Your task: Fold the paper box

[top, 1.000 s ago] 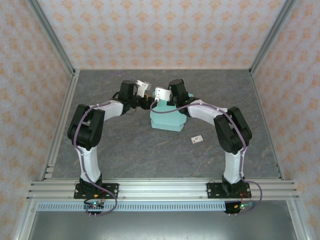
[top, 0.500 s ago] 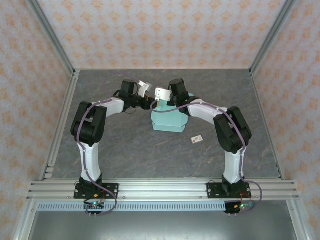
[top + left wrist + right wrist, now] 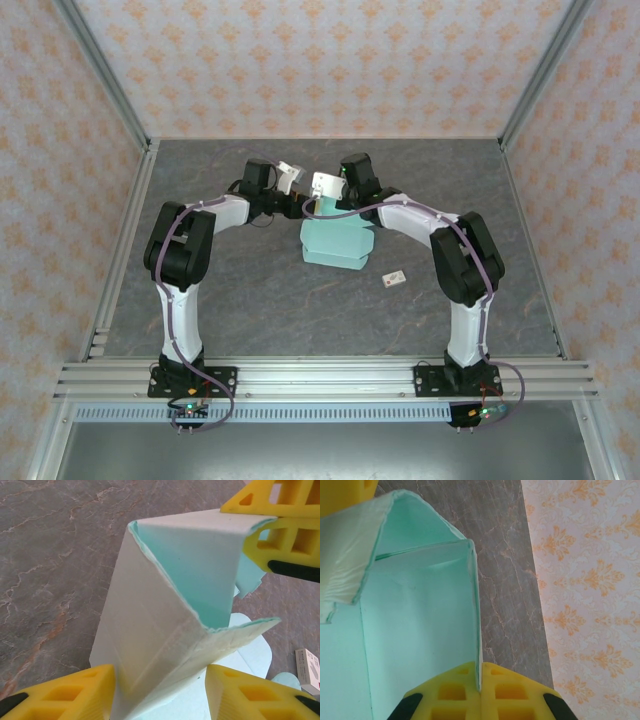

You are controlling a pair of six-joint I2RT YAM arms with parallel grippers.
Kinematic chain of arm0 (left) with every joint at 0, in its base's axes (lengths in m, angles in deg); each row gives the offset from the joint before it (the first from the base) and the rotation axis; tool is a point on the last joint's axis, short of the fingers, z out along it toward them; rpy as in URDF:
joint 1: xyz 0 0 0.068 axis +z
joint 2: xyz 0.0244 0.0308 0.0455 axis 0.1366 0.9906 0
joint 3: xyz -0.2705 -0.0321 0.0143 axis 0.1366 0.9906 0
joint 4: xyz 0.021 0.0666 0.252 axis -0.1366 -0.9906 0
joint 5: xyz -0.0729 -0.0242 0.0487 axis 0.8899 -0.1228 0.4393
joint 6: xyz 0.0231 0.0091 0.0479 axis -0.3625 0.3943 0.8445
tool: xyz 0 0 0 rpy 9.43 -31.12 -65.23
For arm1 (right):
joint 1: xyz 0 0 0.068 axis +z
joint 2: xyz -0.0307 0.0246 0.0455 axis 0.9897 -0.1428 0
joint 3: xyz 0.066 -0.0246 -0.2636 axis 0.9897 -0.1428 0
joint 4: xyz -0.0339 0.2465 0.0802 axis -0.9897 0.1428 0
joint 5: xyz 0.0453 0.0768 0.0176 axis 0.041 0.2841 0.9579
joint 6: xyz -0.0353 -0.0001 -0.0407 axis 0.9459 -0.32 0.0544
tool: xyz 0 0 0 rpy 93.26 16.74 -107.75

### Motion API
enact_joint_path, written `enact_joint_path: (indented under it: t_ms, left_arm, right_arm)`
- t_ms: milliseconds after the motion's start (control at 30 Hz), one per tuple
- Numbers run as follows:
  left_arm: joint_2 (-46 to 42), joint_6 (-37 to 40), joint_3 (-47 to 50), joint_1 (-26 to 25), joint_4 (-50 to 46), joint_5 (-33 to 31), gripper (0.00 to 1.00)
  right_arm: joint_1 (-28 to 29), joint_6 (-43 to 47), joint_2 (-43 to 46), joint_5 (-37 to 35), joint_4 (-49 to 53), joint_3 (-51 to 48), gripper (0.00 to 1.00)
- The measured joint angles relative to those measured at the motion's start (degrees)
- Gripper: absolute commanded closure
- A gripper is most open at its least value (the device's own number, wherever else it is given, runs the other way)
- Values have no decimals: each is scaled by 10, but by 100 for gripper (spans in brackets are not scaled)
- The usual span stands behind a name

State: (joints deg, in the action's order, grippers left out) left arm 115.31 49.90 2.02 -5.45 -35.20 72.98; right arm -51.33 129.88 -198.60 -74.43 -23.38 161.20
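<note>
Yellow two-finger claw (image 3: 480, 682) of mine pinched tight on upright wall of pale mint-green thin card box (image 3: 415, 630). Grey marbled tabletop (image 3: 502, 570) beyond; orange-patterned wallpaper (image 3: 590, 580) to the right.

The grey, marble-veined table (image 3: 250, 290) carries the pale mint-green paper box (image 3: 335, 243) near the frame's middle. A small white tag (image 3: 394, 278) lies just lower right of it, apart.

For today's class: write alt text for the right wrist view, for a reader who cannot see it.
The yellow right end effector is shut on the upright edge of one side of the mint-green paper box, whose partly folded panels spread to the left. Grey marbled table and an orange-patterned wall lie to the right.
</note>
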Motion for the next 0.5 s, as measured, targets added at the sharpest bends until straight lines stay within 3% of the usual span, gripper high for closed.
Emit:
enact_joint_path:
  t_ms: [500]
  left_arm:
    - [4, -4, -1, -6, 4, -12, 51]
  right_arm:
    - [11, 26, -5, -29, -32, -11, 100]
